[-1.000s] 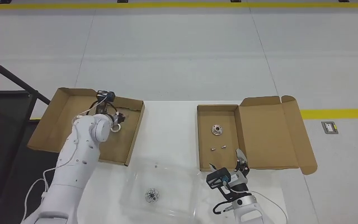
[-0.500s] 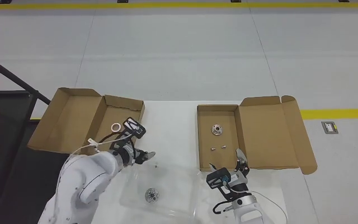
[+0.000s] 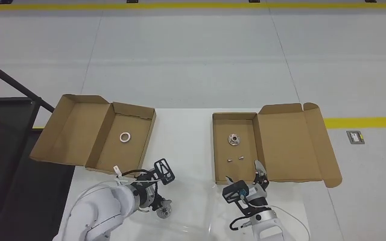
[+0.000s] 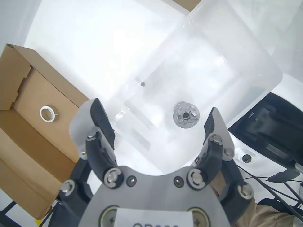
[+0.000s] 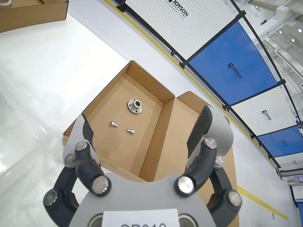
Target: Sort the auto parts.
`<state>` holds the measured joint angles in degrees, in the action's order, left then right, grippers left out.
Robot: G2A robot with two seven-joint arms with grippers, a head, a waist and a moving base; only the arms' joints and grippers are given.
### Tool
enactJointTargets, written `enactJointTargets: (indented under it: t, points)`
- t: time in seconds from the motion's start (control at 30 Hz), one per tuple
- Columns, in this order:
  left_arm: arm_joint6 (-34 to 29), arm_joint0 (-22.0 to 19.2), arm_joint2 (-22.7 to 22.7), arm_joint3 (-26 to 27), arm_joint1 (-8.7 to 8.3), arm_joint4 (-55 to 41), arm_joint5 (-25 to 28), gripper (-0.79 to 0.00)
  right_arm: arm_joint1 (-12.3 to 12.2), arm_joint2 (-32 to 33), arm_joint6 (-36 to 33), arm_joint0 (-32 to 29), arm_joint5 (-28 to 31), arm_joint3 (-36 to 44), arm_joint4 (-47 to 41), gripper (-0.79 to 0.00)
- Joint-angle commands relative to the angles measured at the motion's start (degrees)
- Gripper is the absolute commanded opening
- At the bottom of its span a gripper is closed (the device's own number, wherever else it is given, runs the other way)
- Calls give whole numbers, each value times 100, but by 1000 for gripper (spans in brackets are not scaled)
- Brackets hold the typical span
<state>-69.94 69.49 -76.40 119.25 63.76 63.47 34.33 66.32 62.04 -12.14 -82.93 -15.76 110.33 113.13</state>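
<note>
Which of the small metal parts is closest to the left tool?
The spoked disc in the clear tray, right by the left tool. The ring, hub and two bolts all lie in cardboard boxes farther away.

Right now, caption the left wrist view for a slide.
Open left gripper over metal hub in clear bin; white ring in cardboard box.

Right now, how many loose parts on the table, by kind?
White ring: 1
Metal flange: 1
Small bolts: 2
Spoked metal disc: 1
Total: 5, not counting a speck in the clear tray, too small to identify.
</note>
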Motion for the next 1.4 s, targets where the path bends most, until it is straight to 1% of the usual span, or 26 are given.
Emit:
enactJointTargets:
  t: [0.0, 0.13, 0.23, 0.3, 0.37, 0.4, 0.47, 0.53, 0.67, 0.87, 1.0, 1.17, 1.2, 1.27, 1.37]
  points:
    - [62, 66, 52, -79, 0, -2, -40, 0, 0, 0, 0, -1, 0, 1, 1, 0]
    - [106, 331, 327, 48, -21, 322, -1, 0, 0, 0, 0, -1, 0, 1, 1, 0]
    - [48, 628, 409, 250, -46, 589, -149, 0, 0, 0, 0, -1, 0, 1, 1, 0]
    - [0, 780, 474, 311, -54, 790, -344, 0, 0, 0, 0, -1, 0, 1, 1, 0]
    - [98, 859, 558, 295, -42, 943, -675, 0, 0, 0, 0, -1, 0, 1, 1, 0]
    - [125, 891, 622, 178, -31, 998, -861, 0, 0, 0, 0, -1, 0, 1, 1, 0]
    - [280, 842, 743, 25, -1, 1273, -1302, 0, 0, 0, 0, -1, 0, 1, 1, 0]
    - [396, 803, 906, -139, 27, 1283, -1465, 0, 0, 0, 0, -1, 0, 1, 1, 0]
    - [430, 721, 1039, -373, 75, 1220, -1886, 0, 0, 0, 0, -1, 0, 1, 1, 0]
    - [232, 576, 1104, -672, 120, 1050, -2277, 0, 0, 0, 0, -1, 0, 1, 1, 0]
    - [177, 508, 1189, -829, 148, 1204, -2561, 0, 0, 0, 0, -1, 0, 1, 1, 0]
    - [58, 351, 1358, -1076, 198, 1153, -2693, 0, 0, 0, 0, -1, 0, 1, 1, 0]
    - [9, 318, 1400, -1132, 208, 1169, -2722, -15, 0, 0, 0, -1, 0, 1, 1, 0]
    - [-34, 244, 1482, -1212, 230, 1195, -2781, -22, 0, 0, 0, -1, 0, 1, 1, 0]
    - [-165, 159, 1567, -1319, 259, 1199, -2865, -83, 0, 0, 0, -1, 0, 1, 1, 0]
